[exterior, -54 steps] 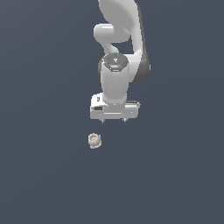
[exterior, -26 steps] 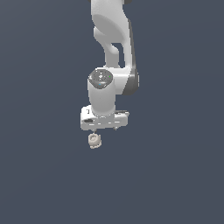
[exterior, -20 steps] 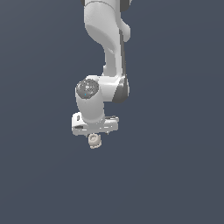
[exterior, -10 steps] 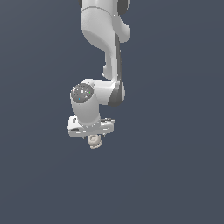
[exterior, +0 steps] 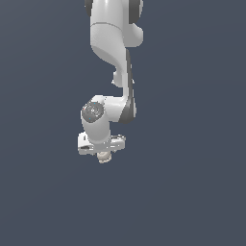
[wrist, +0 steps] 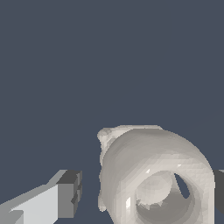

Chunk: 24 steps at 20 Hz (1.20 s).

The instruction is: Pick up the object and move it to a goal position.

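The gripper has its jaws apart and straddles the object, the small cream-white knobbly ring piece that peeps out just under the hand at about six o'clock of the wrist joint in the exterior view. In the wrist view the object fills the space ahead of the camera, its ring opening facing the lens, with one grey-tipped finger standing off at its nine o'clock across a clear gap and the other finger only a sliver at its three o'clock, so close that contact cannot be ruled out. Nothing is clamped yet, by my reading. The risk lies in that lopsided placing: if the jaws close from here, the near finger may meet the piece first and shove it sideways or roll it on its rounded, lumpy flank before the far one arrives. The pads could also land on a knob instead of a flat, giving a hold that slips once lifted. How far the fingertips reach down the piece is not shown, so a shallow pinch is possible too
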Motion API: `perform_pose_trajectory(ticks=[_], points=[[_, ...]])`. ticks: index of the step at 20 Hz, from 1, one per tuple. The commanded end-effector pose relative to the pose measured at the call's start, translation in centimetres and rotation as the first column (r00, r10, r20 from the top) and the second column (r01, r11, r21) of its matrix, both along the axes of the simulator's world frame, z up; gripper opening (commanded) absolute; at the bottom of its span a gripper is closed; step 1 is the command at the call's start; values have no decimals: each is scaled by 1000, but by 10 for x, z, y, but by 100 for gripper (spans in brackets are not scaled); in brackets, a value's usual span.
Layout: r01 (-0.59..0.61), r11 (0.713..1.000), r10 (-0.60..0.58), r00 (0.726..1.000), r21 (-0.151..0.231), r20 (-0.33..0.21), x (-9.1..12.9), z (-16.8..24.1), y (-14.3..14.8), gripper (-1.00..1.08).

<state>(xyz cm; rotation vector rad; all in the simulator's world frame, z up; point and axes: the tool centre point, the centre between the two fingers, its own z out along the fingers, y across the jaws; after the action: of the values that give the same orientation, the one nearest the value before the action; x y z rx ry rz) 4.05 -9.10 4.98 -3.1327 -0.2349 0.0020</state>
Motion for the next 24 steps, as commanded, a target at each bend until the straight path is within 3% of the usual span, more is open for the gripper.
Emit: perform_pose_trajectory(ticks=[1,5,6,24], points=[[0,1000,0,1000,0,1,0,-8,0,100],[-1,1000,1,1000,0,1,2,-10,0,100],[-1,1000,1,1000,0,1,2,-10,0,-100],[-1,1000,1,1000,0,1,-6,0,1,-100]])
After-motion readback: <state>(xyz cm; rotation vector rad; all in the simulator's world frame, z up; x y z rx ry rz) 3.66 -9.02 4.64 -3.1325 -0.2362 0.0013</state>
